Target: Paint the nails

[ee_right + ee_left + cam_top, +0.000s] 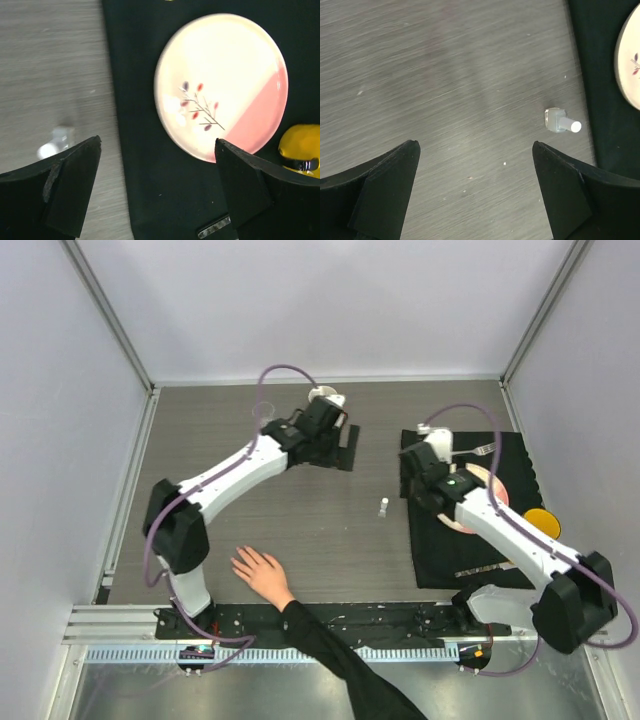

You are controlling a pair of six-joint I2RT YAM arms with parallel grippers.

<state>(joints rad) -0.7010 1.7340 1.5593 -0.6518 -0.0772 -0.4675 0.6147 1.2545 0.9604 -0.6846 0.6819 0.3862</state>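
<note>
A bare hand (262,575) with a black sleeve lies flat near the table's front edge, fingers spread toward the far left. Its nails are too small to make out. A small clear white-capped bottle (383,507) stands mid-table; in the left wrist view the bottle (561,121) is ahead and to the right of the fingers. My left gripper (340,447) hovers far from the hand, and its jaws (475,145) are open over bare table. My right gripper (411,464) is open too, its jaws (157,141) empty above the edge of the black mat (150,175), with the bottle (55,142) blurred at left.
On the black mat (500,550) at right lie a cream and pink plate (225,80), a yellow object (541,521) and a silver fork (487,450). A clear glass (325,395) sits behind the left arm. Walls close in the table on three sides.
</note>
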